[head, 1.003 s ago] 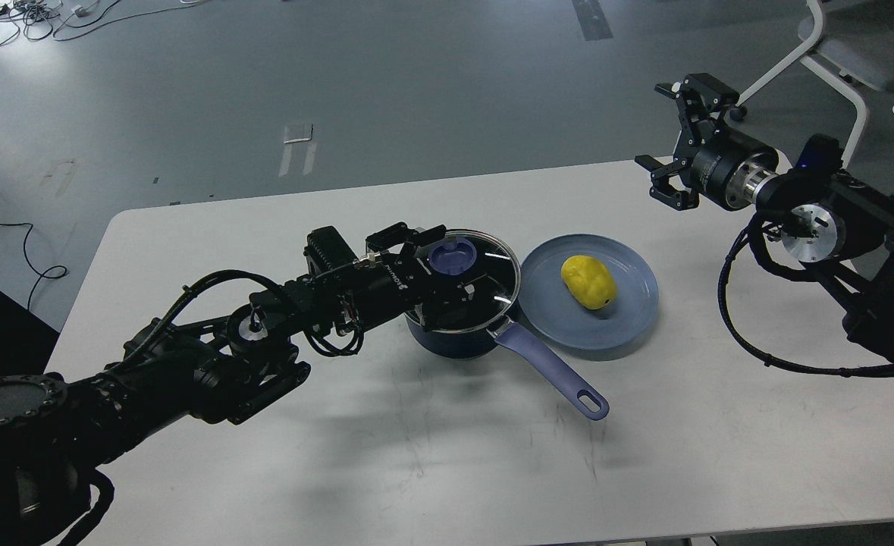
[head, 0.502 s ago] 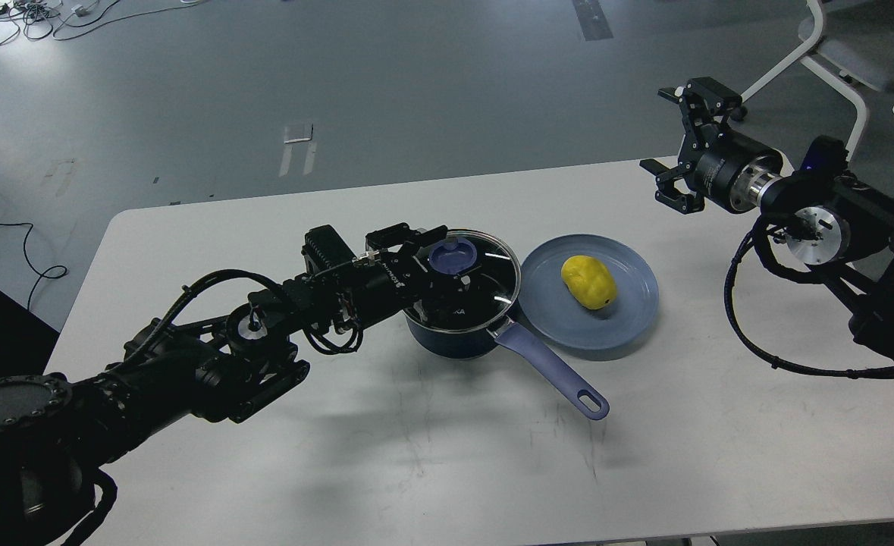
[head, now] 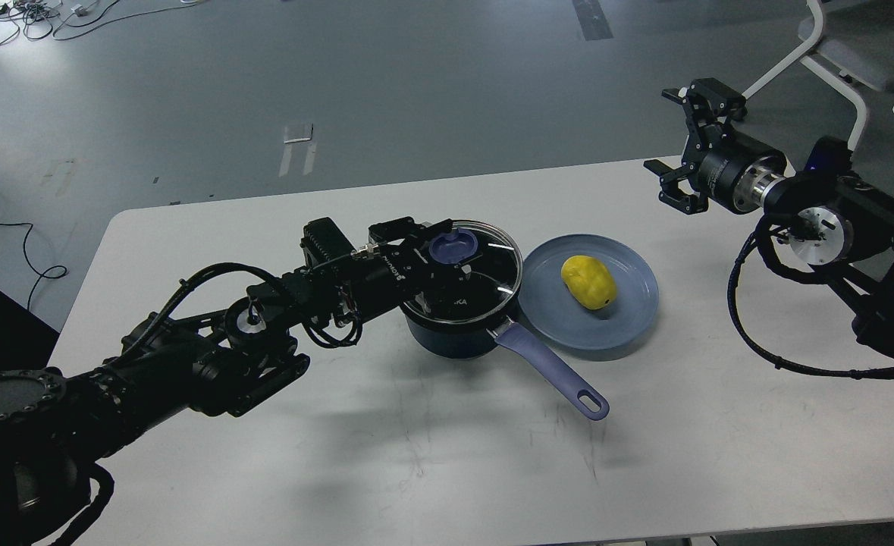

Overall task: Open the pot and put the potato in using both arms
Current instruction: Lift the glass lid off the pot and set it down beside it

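Nearest you, the pot's handle (head: 560,376) runs toward the front right over the white table (head: 431,462), its holed end sticking out in the air above the surface.

The pot (head: 453,339) stands mid-table. Your left arm comes in from the lower left and ends at the lid (head: 484,269). The left claw (head: 453,249) sits at the purple knob (head: 453,247), one finger on each side of it, closed on the knob. The lid is tilted: its far edge stands clear above the pot rim, while the near edge, by the handle root, is low at the rim. You cannot tell whether that near edge touches the pot.

Just right of the pot lies the plate (head: 628,318), its left rim just beside the pot wall. The potato (head: 588,282) rests on the plate, a little left of its centre, dark spot facing front. It lies well right of the left claw and apart from it.

Farther back on the right, your right claw (head: 682,148) hangs in the air over the table's far right edge, fingers spread wide, holding nothing. The potato lies well below and to the left of it, nearer you.

Beyond the table, a chair (head: 841,53) stands at the upper right.
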You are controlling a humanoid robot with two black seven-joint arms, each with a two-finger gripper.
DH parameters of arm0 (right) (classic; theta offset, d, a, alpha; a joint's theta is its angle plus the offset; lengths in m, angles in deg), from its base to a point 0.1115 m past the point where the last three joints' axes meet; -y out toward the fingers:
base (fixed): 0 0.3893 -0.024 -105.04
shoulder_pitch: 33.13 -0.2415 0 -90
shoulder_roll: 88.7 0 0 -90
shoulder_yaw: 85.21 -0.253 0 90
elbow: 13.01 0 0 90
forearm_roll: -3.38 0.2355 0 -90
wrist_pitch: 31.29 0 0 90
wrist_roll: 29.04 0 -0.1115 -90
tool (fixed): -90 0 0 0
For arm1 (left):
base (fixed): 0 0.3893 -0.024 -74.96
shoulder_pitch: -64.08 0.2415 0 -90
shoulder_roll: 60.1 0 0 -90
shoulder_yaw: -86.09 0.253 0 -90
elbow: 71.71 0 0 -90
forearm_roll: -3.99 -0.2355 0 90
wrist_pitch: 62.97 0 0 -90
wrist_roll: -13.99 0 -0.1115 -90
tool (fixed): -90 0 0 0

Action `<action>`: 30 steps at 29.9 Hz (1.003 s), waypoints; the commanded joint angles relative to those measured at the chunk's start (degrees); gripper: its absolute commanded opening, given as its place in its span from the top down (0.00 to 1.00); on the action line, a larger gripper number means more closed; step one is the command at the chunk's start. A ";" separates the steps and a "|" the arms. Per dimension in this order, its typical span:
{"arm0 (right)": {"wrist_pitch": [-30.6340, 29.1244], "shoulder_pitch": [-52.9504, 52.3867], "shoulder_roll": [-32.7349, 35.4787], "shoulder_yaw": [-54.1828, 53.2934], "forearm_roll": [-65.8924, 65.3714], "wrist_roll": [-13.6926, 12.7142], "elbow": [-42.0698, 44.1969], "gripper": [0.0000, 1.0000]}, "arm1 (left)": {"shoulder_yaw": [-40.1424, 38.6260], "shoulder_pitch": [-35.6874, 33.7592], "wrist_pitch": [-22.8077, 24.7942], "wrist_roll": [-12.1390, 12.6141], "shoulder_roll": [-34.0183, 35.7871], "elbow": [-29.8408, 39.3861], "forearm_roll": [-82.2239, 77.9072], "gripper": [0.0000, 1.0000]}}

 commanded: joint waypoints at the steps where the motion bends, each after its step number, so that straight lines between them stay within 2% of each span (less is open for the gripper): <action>1: 0.00 -0.06 -0.09 0.09 0.00 -0.01 0.00 0.00 | -0.04 -2.95 -0.01 0.00 2.42 4.22 4.00 0.51; 4: 0.00 -0.06 -0.09 0.09 0.00 -0.01 0.00 0.00 | -0.39 -5.76 -0.01 0.00 6.37 10.63 4.81 0.51; 6: 0.00 -0.06 -0.09 0.09 0.00 -0.01 0.00 0.00 | -0.39 -6.55 -0.01 0.00 8.04 12.05 4.81 0.51; 13: -0.09 -0.06 0.00 0.09 0.00 -0.01 0.00 0.00 | 0.32 -5.25 -0.01 0.00 17.89 11.97 4.19 0.51; 17: -0.09 -0.06 0.00 1.23 0.00 0.08 0.00 0.00 | 0.32 0.80 -0.01 0.00 22.12 8.65 4.37 0.51; 23: -0.09 -0.05 -0.09 1.58 0.00 0.08 0.00 0.00 | 0.32 8.10 -0.01 0.00 23.00 5.22 4.72 0.51; 25: 0.00 -0.06 -0.01 1.58 0.00 0.08 0.00 0.00 | 0.23 9.08 -0.01 0.00 22.83 3.63 5.16 0.50; 27: -0.09 -0.06 0.08 1.58 0.00 0.08 0.00 0.00 | 0.14 10.22 -0.01 0.00 21.95 -0.75 5.34 0.50; 30: -0.09 -0.06 0.52 1.58 0.00 0.08 0.00 0.00 | 0.14 11.28 -0.01 0.00 21.24 -2.00 6.21 0.50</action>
